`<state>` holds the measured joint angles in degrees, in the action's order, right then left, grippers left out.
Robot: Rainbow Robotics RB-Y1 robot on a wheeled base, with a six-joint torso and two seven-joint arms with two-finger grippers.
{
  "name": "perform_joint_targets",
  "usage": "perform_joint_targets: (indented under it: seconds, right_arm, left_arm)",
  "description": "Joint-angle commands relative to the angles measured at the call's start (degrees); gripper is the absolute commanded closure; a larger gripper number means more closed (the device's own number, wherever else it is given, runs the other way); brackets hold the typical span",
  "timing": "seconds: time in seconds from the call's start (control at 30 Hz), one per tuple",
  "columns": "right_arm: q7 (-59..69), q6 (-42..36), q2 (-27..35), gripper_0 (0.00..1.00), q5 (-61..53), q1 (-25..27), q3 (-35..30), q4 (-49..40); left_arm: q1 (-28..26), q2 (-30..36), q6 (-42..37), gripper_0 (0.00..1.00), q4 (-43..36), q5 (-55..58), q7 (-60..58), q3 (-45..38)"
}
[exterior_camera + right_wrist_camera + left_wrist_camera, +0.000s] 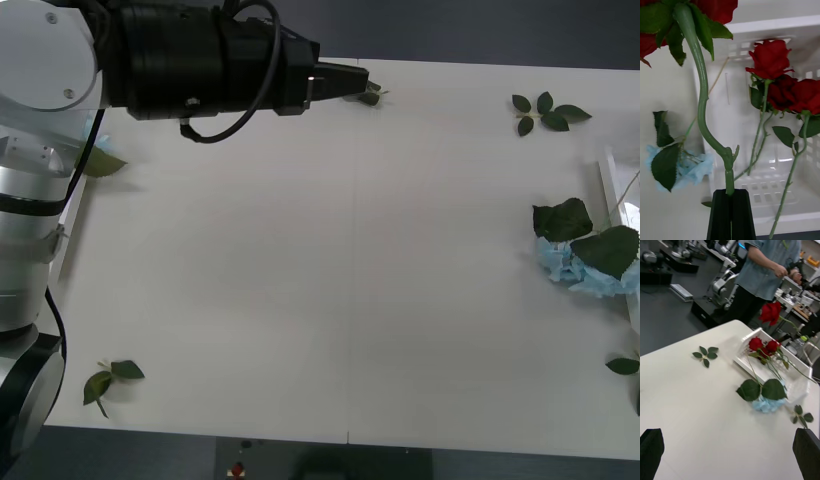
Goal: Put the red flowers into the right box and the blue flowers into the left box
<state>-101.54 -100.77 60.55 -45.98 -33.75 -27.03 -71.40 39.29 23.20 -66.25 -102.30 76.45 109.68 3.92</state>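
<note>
The right hand (730, 191) is shut tight on the low end of a green stem, and a red rose (715, 9) is held up by it in the air. The stem is gripped low down, probably so that the bloom hangs free and is not squashed. Past the bloom, the right box (771, 24) is seen, with other red roses (771, 60) laid in it, their stems running along its floor. The held rose looks ready to be put in with them, so this step is judged to be nearly done. Plenty of bare floor is left in the box. The raised rim has to be cleared by the long, bent stem on the way down.

Just beside the box wall, a blue flower (692, 168) is lying on the worktop (330, 280), at the right edge of the front view. It is so near the wall that it could be bumped when the rose is lowered. It has yet to be taken to the other side.

The left hand (345, 82) is held out at the top of the front view with its fingers (651, 450) spread wide and nothing in them. A thin white rim (68, 225) at the left edge, partly hidden by the arm, is taken to be the left box. Between the two sides, the middle of the worktop is wide and bare, so good room for carrying is left. Small leaf sprigs (548, 110) are lying near its corners.
</note>
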Motion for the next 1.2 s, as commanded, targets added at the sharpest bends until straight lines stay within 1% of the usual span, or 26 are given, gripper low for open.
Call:
perform_joint_targets:
  seconds: [0.03,0.07,0.1,0.2,0.4,0.57,0.7,0.87,0.93,0.97,1.0,1.03,1.07,1.1,1.2]
  right_arm:
    - [2.7,5.0,1.9,1.00,1.0,4.5,-1.5,-1.8]
    - [2.8,6.0,1.9,1.00,0.9,5.4,-1.5,-1.8]
    - [2.9,8.3,1.9,1.00,0.9,7.3,-1.4,-1.8]
    - [3.0,12.4,1.5,1.00,0.7,10.8,-1.0,-1.8]
    - [3.0,17.2,-0.2,1.00,1.0,14.8,-0.6,-1.8]
    - [3.0,21.4,-1.8,1.00,1.4,16.6,-0.5,-1.8]
    - [3.1,23.5,-2.9,1.00,2.3,17.2,-0.3,-1.8]
    - [2.9,24.7,-4.1,1.00,3.8,17.2,-0.2,-1.8]
    - [2.9,25.1,-4.4,0.99,4.1,17.2,-0.2,-1.7]
    - [2.8,25.2,-4.4,0.95,4.3,17.2,-0.1,-1.8]
    - [2.7,25.4,-4.4,0.87,4.6,17.2,0.0,-1.7]
    - [2.9,25.5,-4.4,0.72,4.8,17.2,0.2,-1.7]
    - [2.7,25.9,-4.4,0.51,4.9,17.2,0.3,-1.8]
    - [2.7,26.2,-4.4,0.36,5.2,17.2,0.5,-1.7]
    - [2.7,27.0,-4.4,0.13,5.9,17.2,0.9,-1.7]
  left_arm:
    - [-3.0,5.8,-1.8,0.00,-0.8,8.4,9.8,-0.2]
    - [-3.5,6.5,-1.7,0.00,-0.8,9.8,10.9,-0.2]
    - [-4.6,8.3,-1.8,0.00,-0.8,12.3,13.5,0.2]
    - [-5.2,11.1,-1.7,0.00,-0.8,16.5,18.1,2.0]
    - [-5.9,14.9,0.3,0.00,-0.8,22.4,24.1,4.4]
    - [-8.4,18.6,1.9,0.00,-0.9,27.4,27.2,4.9]
    - [-9.8,21.5,2.8,0.00,-0.8,28.3,27.7,4.9]
    - [-10.2,22.4,3.1,0.00,-0.9,28.8,27.8,5.1]
    - [-10.1,22.1,3.1,0.00,-0.9,29.3,27.7,5.3]
    - [-10.2,21.8,3.1,0.00,-0.9,29.6,27.7,5.6]
    - [-10.1,21.6,3.3,0.00,-0.9,29.9,27.7,5.8]
    - [-10.2,21.5,3.5,0.00,-0.9,30.3,27.7,6.2]
    - [-10.1,21.5,3.5,0.00,-0.9,30.7,27.7,6.4]
    - [-10.1,21.5,3.5,0.00,-1.0,31.1,27.7,7.0]
    - [-10.2,21.5,4.1,0.00,-1.9,31.8,27.7,7.9]
